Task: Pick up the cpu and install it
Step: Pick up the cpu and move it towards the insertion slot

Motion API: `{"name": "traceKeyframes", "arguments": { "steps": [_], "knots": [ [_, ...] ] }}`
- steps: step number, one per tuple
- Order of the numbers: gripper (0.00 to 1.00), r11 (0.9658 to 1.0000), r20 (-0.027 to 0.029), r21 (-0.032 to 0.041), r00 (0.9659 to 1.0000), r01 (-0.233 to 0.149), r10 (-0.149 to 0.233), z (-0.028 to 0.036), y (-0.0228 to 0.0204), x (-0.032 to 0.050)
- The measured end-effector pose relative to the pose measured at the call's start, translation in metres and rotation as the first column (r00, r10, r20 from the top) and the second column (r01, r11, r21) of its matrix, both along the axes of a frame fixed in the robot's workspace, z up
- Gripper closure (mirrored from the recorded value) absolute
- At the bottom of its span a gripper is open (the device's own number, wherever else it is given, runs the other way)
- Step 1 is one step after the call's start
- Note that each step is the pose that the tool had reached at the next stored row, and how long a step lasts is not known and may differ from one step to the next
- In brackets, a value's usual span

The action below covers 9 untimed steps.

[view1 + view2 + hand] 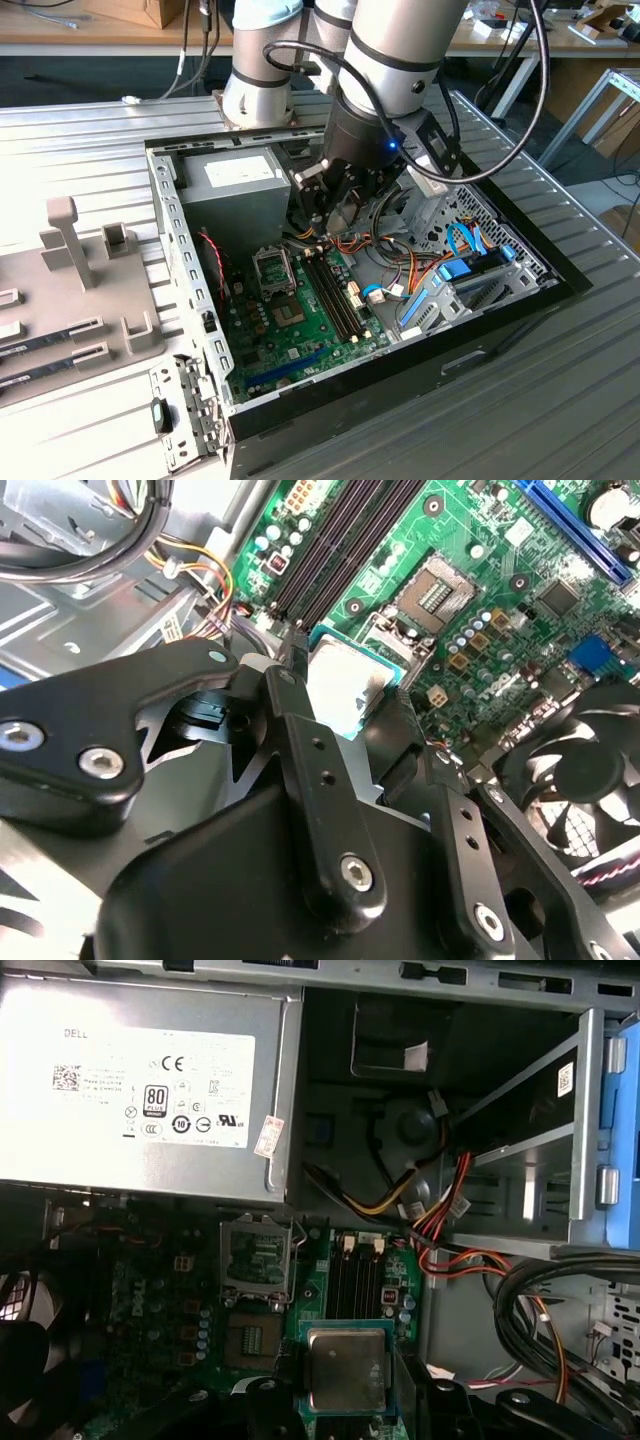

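The cpu (347, 1368), a small square chip with a silvery top and green edge, is clamped between the two black fingers of my gripper (347, 1385), which is shut on it. In the second wrist view the cpu (345, 685) hangs level above the green motherboard (480, 540), over the area by the memory slots (330, 550). The open socket (248, 1338) lies off to one side of the held chip, its retention frame (257, 1257) swung back. In the exterior view my gripper (338, 218) hovers inside the open computer case, above the memory slots (333, 290) and near the socket (288, 316).
The grey power supply (238, 180) sits at the back of the case (180, 250). Bundled coloured cables (400, 270) and a blue drive bay (470, 275) crowd the exterior view's right. A black fan (580, 770) sits near the socket. A grey fixture plate (70, 290) lies outside the case.
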<state>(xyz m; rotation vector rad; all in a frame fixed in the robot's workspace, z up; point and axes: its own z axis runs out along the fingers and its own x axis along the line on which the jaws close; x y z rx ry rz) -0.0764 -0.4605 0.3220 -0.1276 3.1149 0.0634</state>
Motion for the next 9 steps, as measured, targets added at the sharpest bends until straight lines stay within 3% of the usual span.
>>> {"name": "traceKeyframes", "arguments": {
  "steps": [9],
  "knots": [
    [0.53, 1.0000, 0.0000, -0.0001, 1.0000, 0.000, 0.000, -0.0098, -0.0077, -0.0080]
  ]
}}
